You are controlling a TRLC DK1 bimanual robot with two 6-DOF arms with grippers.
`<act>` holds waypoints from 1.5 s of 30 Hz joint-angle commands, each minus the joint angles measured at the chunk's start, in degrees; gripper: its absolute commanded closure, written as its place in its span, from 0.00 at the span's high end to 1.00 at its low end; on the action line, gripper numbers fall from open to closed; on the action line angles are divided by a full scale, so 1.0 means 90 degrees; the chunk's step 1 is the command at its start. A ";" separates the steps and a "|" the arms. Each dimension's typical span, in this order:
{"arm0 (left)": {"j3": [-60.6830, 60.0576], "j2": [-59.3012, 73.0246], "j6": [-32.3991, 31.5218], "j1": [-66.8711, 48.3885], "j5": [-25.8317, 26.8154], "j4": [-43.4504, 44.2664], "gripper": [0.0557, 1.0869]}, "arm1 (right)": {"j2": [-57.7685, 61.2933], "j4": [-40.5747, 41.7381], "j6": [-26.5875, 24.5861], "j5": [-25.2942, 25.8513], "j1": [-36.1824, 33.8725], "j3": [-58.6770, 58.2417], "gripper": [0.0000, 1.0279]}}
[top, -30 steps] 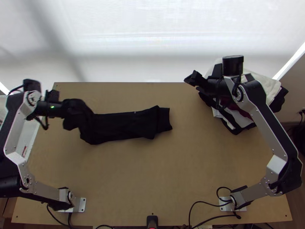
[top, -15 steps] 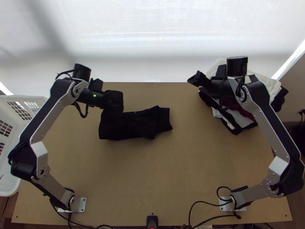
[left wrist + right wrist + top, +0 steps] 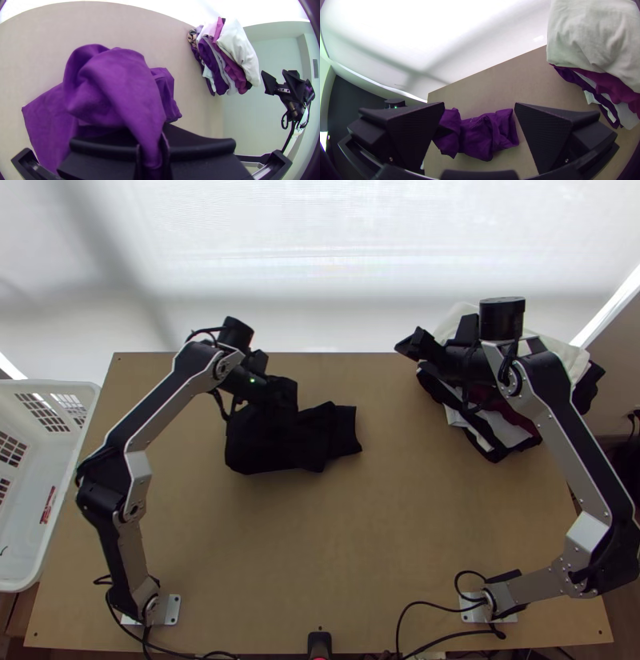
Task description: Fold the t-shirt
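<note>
T-shirt [image 3: 264, 448] bunched partly beneath left gripper [image 3: 283, 398], a fold pinched.
Shirt lies on the tabletop's [image 3: 336, 548] far half, slightly toward its left edge; left gripper clamps raised cloth, remainder below and rightward. Right gripper [image 3: 410, 345]: fingers wide apart, away from shirt, near far edge.

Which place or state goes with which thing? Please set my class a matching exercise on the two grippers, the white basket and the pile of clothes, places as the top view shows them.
Things
1. Left gripper
2. Right gripper
3. White basket
4. Pile of clothes

Places and states
A. Open, with nothing between its fingers
B. At the far right corner of the table
C. Closed on part of the t-shirt
D. Beside the table's left edge

Right pairs: 1-C, 2-A, 3-D, 4-B
</note>
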 commanded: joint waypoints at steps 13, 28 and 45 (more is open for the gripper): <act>0.1094 0.0839 -0.0231 -0.0913 -0.0038 -0.0194 0.98 | -0.0133 0.0001 0.0120 -0.0061 -0.0138 -0.0093 0.96; 0.1739 0.0380 -0.0427 -0.0561 -0.0038 -0.0058 0.96 | 0.0160 0.0128 -0.0037 -0.0051 0.0399 -0.0640 0.96; 0.1622 -0.0255 -0.0192 0.0699 -0.0048 -0.0741 0.96 | 0.1380 -0.0350 0.0295 0.0066 0.2098 0.0073 0.95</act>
